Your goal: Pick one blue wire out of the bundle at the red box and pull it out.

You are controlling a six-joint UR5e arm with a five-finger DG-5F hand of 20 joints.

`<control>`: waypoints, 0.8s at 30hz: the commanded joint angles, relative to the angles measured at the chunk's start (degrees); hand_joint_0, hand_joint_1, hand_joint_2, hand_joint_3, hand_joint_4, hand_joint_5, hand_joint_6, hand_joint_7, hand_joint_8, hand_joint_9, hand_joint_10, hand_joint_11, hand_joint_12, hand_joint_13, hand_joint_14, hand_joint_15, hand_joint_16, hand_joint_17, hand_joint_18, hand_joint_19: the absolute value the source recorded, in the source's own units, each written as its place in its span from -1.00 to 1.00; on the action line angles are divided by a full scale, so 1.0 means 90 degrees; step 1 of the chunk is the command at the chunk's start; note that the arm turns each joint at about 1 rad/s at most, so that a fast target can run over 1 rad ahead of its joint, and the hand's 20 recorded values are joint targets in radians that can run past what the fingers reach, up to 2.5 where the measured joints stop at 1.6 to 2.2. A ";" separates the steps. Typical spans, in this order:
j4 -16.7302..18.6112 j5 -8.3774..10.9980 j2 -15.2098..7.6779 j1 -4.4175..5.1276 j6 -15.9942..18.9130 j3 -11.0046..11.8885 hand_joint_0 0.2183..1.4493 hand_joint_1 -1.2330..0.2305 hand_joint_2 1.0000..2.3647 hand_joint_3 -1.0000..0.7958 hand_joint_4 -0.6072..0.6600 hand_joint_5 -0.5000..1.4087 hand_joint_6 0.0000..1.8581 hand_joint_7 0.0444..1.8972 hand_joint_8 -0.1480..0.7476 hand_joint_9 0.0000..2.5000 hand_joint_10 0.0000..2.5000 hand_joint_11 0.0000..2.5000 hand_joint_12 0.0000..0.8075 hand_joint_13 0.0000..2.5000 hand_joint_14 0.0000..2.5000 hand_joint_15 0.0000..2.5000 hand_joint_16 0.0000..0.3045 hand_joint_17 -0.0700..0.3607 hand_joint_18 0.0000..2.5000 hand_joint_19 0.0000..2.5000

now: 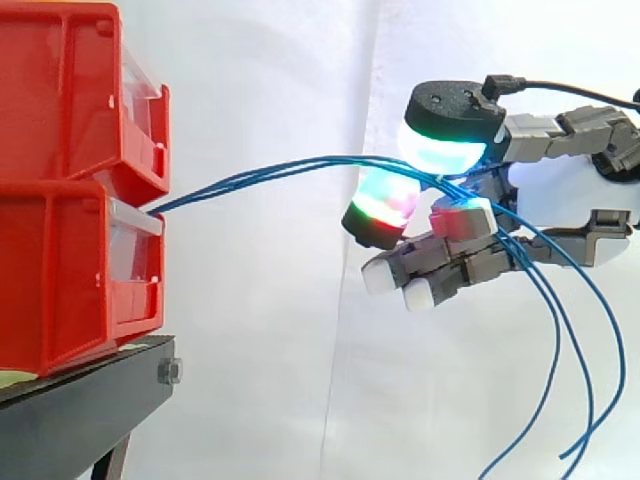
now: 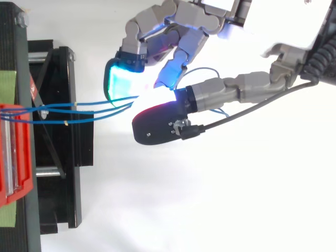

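Hand [image 1: 558, 195], well to the right of the stacked red bins [image 1: 70, 270] on the black stand [image 1: 80, 410], with its glowing pads pinched on the blue wires [image 1: 260, 176]. The wires leave the lower bin's front, span the gap to the hand, and hang loose beyond it.

White curtain [image 1: 280, 350] behind; black stand [image 1: 80, 420] below.
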 commanded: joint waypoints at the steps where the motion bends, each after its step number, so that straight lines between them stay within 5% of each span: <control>1: 0.0000 0.0000 0.0002 -0.0001 0.0001 -0.0001 -0.43 -0.26 -0.98 -0.18 0.19 -0.58 -0.14 -0.01 -0.04 0.03 -0.97 -0.16 -0.02 -0.46 -0.98 -0.64 -0.61 -0.06 -0.58 -0.49; 13: 0.0000 0.0000 0.0002 0.0009 0.0001 0.0008 -0.37 -0.47 -0.97 0.00 0.03 -0.62 -0.02 -0.10 -0.01 -0.01 -0.97 -0.08 -0.01 -0.46 -0.98 -0.63 -0.61 -0.06 -0.56 -0.51; 24: 0.0000 0.0000 0.0002 0.0019 0.0001 -0.0001 -0.36 -0.58 -0.97 -0.03 0.21 -0.66 -0.01 -0.17 -0.03 -0.12 -0.98 -0.04 -0.04 -0.53 -0.98 -0.63 -0.62 -0.07 -0.61 -0.52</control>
